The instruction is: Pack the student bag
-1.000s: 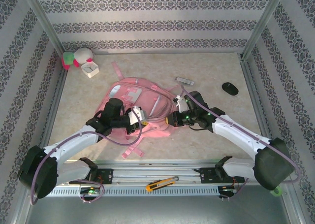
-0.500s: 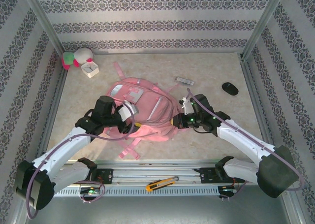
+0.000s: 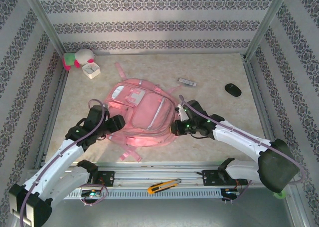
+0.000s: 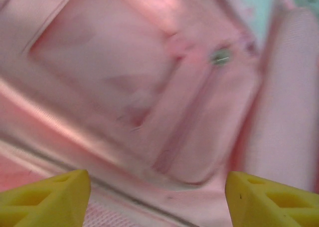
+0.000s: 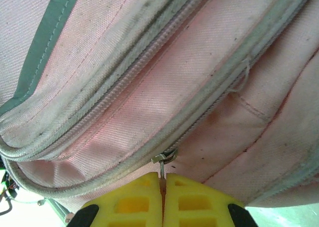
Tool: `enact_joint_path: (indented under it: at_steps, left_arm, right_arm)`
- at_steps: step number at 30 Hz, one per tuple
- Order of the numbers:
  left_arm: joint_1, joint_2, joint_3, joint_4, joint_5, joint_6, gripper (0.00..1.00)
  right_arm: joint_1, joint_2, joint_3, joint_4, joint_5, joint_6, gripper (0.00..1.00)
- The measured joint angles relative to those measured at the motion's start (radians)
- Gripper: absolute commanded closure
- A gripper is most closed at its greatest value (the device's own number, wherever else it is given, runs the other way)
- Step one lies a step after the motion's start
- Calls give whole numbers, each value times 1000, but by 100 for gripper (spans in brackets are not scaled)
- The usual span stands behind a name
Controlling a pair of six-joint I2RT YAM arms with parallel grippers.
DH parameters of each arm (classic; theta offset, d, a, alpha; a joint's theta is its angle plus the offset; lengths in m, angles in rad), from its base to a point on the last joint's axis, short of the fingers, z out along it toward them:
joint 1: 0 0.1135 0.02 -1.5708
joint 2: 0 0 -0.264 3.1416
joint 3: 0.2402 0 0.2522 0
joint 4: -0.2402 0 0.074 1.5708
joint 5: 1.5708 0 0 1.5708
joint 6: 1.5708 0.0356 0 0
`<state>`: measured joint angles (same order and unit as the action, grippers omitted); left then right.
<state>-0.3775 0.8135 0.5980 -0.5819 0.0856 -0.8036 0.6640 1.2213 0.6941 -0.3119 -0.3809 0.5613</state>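
Note:
The student bag [image 3: 142, 114], a big pink backpack, lies flat in the middle of the table. My left gripper [image 3: 118, 123] is at the bag's near-left edge. In the left wrist view this gripper [image 4: 157, 202] is open, its yellow fingertips [image 4: 45, 199] wide apart over the pink fabric [image 4: 149, 87], with nothing between them. My right gripper [image 3: 175, 127] is at the bag's near-right edge. In the right wrist view that gripper [image 5: 163, 187] is shut on the metal zipper pull [image 5: 163, 168] of a closed zip running across the bag [image 5: 149, 92].
A pink-and-white plush toy [image 3: 77, 59] and a small white box [image 3: 91, 70] sit in the far left corner. A small silvery stick [image 3: 187, 82] and a black mouse [image 3: 233, 90] lie to the far right. A yellow utility knife [image 3: 164, 185] rests on the front rail.
My left gripper has opened and drawn back from the bag's top to its near-left edge. My right gripper has stayed shut and moved down slightly; the bag lies flatter.

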Motion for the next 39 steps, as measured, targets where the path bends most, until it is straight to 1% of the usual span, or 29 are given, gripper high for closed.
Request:
enact_joint_path:
  at_steps: [2,4,8,10,12,15,17,20,22,24,26,28,31,33,35,36,37,39]
  left_arm:
    - [15,7,-61,23,15,-43,31]
    - [40,30,-101,72,39,-56,30]
    - [127,150,-105,196,98,-50,26]
    - [171,249,-74,241,133,-13,25]
    - [201,363,-1,257,166,45,24]
    - [222,490,120,282,206,132,24]
    - [225,537,185,292,235,192,24]
    - [225,537,231,306,279,290,24]
    - [224,496,226,310,301,371,27]
    - [220,415,197,319,319,478,27]
    - [190,326,169,332,337,595,26]
    - [126,256,154,338,352,710,25]
    - [-40,218,151,341,375,897,22]
    - [-163,240,151,342,373,1011,21]
    - [-251,285,154,344,353,1093,19]
    - [-290,321,158,345,338,1131,18]
    - [-316,358,165,346,323,1162,15]
    - [-349,427,182,350,288,1212,11]
  right_arm:
    - [24,-1,-4,13,22,18,100]
    - [57,-5,-19,39,48,46,100]
    - [152,-33,-77,111,117,122,100]
    - [192,-47,-100,149,144,161,100]
    - [212,-54,-120,189,166,193,100]
    - [214,-56,-131,220,185,208,100]
    - [199,-60,-132,232,185,210,100]
    - [158,-69,-135,242,174,207,100]
    - [135,-73,-140,244,157,198,100]
    - [115,-74,-142,243,134,190,100]
    - [103,-75,-143,246,109,183,100]
    - [94,-76,-146,251,93,173,100]
    - [79,-76,-148,251,68,165,100]
    - [77,-75,-148,253,57,161,100]
    - [77,-72,-148,253,50,156,100]
    - [77,-70,-148,254,49,153,100]
    - [77,-66,-148,254,48,150,100]
    - [72,-62,-148,254,42,146,100]
